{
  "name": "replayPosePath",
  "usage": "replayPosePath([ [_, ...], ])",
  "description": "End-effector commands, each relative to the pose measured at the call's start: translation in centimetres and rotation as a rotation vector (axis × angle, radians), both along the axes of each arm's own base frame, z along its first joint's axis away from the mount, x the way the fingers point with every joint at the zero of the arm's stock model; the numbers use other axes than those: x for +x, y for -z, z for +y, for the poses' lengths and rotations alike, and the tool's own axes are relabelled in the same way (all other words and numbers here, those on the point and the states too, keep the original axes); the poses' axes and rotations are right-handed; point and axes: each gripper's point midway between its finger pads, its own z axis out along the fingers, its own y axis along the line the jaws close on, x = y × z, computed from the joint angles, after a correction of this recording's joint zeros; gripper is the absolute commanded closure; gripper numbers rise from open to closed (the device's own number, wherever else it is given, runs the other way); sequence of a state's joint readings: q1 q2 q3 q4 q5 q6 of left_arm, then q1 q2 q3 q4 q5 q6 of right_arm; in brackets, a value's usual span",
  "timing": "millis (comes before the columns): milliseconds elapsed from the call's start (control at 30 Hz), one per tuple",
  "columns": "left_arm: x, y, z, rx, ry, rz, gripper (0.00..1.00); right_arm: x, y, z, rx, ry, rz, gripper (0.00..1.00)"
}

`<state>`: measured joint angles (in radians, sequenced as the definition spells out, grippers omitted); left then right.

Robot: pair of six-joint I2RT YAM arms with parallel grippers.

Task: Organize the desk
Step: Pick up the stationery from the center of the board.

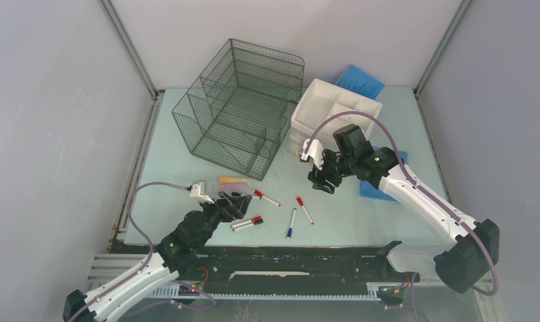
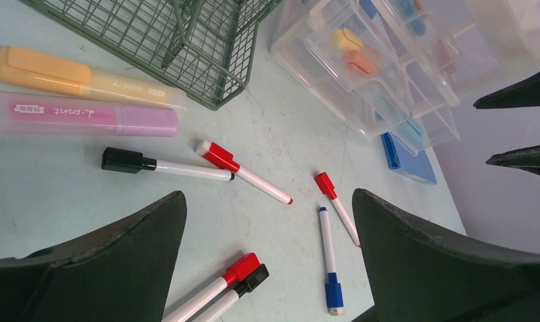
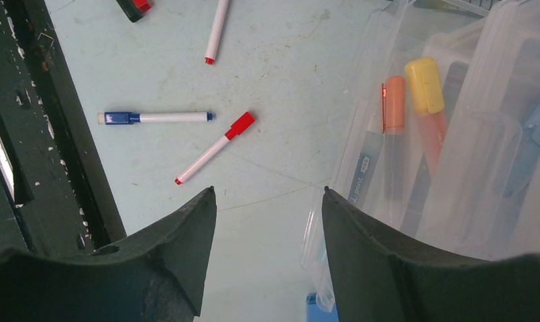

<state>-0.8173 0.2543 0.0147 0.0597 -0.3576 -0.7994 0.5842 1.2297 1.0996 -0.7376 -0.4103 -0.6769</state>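
Eight pens lie loose on the desk surface point(image 1: 176, 157), the pale mint slab between the arm bases and the back wall. They are an orange highlighter point(image 2: 52, 70), a pink highlighter point(image 2: 86, 115), a black-capped marker point(image 2: 166, 166), a long red-capped marker point(image 2: 243, 172), a short red-capped marker point(image 2: 335, 204), a blue-capped marker point(image 2: 329, 261) and a red-and-black pair point(image 2: 230, 285) lying touching. The left end effector point(image 1: 232, 204) hovers low over this cluster, fingers spread wide, nothing held. The right end effector point(image 3: 268, 194) is also spread and empty, just beside the front of the clear plastic drawer unit point(image 1: 334, 114), with stored highlighters point(image 3: 394, 107) visible inside. Risks: the round markers likely roll, so a finger landing off-centre could flick one toward the black front rail point(image 1: 287, 258). The touching pair may come up together, or one may drop. The left fingers sit near several pens at once, so closing could scatter the neighbours. The right fingers are close enough to the drawer unit that a small drift could shove it or snag a drawer lip. The wire-mesh organizer point(image 1: 240, 111) stands just behind the highlighters, so a high swing could clip it. The surface is matte, smooth, with faint scuffs and scratch lines in the wrist views. Plain grey walls enclose three sides, with metal corner posts.
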Motion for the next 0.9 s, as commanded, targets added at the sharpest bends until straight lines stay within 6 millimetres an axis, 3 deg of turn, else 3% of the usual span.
replayPosePath([
  [0,0.4,-0.9,-0.1,-0.067,-0.010,-0.007,0.00,-0.3,0.0,0.4,0.003,-0.031,-0.004,0.34],
  [167,0.5,-0.4,0.1,-0.009,0.016,0.019,0.01,-0.2,0.3,0.4,-0.007,-0.032,0.005,0.34],
  [467,1.8,0.9,2.4,0.369,0.026,0.087,0.04,-0.2,0.7,0.3,-0.019,-0.035,0.005,0.34],
  [667,3.4,0.3,2.2,0.401,-0.006,0.063,0.06,-0.1,0.7,0.1,-0.026,-0.031,-0.004,0.34],
  [867,4.4,0.0,3.8,0.460,-0.095,0.067,0.07,-0.1,0.5,0.0,-0.024,-0.029,-0.012,0.34],
])
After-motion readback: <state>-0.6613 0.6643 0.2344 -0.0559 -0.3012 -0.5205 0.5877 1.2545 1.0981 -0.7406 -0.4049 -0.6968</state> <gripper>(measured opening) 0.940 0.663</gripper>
